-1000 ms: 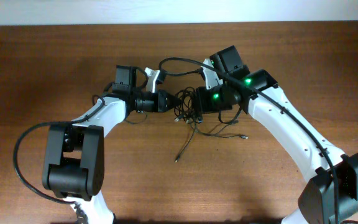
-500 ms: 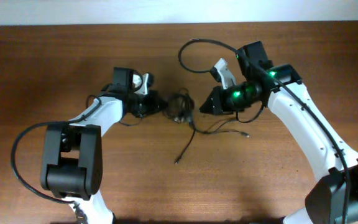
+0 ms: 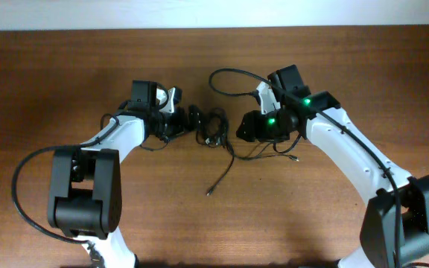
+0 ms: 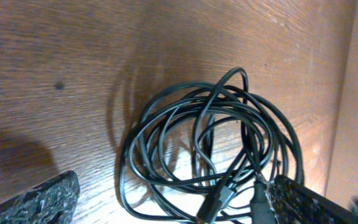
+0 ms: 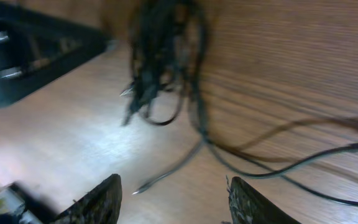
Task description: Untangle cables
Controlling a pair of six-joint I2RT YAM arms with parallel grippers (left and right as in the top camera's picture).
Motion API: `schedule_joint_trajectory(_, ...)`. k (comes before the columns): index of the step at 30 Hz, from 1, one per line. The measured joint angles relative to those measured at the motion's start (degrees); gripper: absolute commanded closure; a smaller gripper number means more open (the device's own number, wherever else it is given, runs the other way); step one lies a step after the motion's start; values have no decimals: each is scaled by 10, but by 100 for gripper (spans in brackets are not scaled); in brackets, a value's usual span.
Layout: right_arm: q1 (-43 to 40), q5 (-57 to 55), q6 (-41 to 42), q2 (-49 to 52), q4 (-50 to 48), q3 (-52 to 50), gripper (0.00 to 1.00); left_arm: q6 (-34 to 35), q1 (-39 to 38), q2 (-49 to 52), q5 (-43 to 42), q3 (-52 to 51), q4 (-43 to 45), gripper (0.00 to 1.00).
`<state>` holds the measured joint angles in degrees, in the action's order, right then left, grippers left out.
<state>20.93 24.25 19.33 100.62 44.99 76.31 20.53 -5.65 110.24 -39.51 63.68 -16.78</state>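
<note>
The cables (image 3: 214,128) lie in a small black tangle on the wooden table between my two arms. One loose strand runs down to a plug (image 3: 209,192), and another ends at the right (image 3: 295,158). My left gripper (image 3: 194,123) is open just left of the tangle. In the left wrist view the coiled cables (image 4: 210,149) lie ahead of the left gripper (image 4: 166,211), with a plug next to the right finger (image 4: 309,202). My right gripper (image 3: 239,128) is open just right of the tangle. The right wrist view is blurred and shows the cables (image 5: 160,56) beyond the empty right gripper (image 5: 176,205).
The right arm's own thick black cable (image 3: 226,77) loops above the tangle. The table's far edge (image 3: 214,29) meets a pale wall. The left arm's gripper body (image 5: 30,50) shows at the top left of the right wrist view.
Both grippers were shut and pulling apart at the tangle; both now stand open. The right arm has swung back toward the tangle, which lies loose on the table.
</note>
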Motion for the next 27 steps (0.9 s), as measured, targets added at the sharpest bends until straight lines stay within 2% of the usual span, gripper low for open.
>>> schedule_joint_trajectory(1, -4, -11, 2, 3, 2, -1, 44, -11, 0, 0, -7, 0, -1, 3)
schedule_joint_trajectory(2, -16, -21, 3, 4, 2, -1, 43, -20, 0, -1, -9, 0, -4, 16)
schedule_joint_trajectory(3, -33, -26, 7, 4, 5, -1, 42, -31, 0, -4, -10, 0, -9, 42)
schedule_joint_trajectory(6, -104, -35, 19, 4, 31, -1, 30, -56, -1, -56, 26, -1, -50, 55)
schedule_joint_trajectory(7, -133, -38, 20, 4, 39, -1, 21, -66, -5, -89, 55, 1, -71, 53)
schedule_joint_trajectory(8, -160, -40, 22, 4, 53, -1, 2, -73, -17, -119, 90, 9, -101, 52)
schedule_joint_trajectory(10, -194, -41, 25, 4, 73, -2, 2, -77, -50, -135, 157, 54, -158, 48)
schedule_joint_trajectory(12, -210, -42, 26, 4, 73, -2, 2, -80, -103, -135, 224, 99, -165, 46)
schedule_joint_trajectory(13, -212, -42, 26, 4, 72, -2, 2, -80, -120, -135, 243, 105, -164, 41)
schedule_joint_trajectory(14, -212, -41, 26, 4, 72, -2, 2, -79, -143, -135, 275, 107, -164, 32)
schedule_joint_trajectory(15, -212, -41, 26, 4, 72, -2, 2, -77, -178, -135, 317, 107, -165, 30)
schedule_joint_trajectory(17, -212, -41, 25, 4, 72, -2, 2, -71, -231, -133, 376, 107, -153, 29)
schedule_joint_trajectory(22, -212, -41, 26, 4, 71, -2, 2, -69, -289, -65, 455, 109, -103, 32)
schedule_joint_trajectory(24, -212, -41, 26, 4, 71, -2, 2, -64, -295, -25, 497, 109, -99, 48)
schedule_joint_trajectory(26, -212, -41, 26, 4, 71, -2, 2, -60, -295, 11, 522, 109, -95, 80)
schedule_joint_trajectory(27, -212, -41, 26, 4, 71, -2, 1, -58, -295, 26, 528, 109, -94, 85)
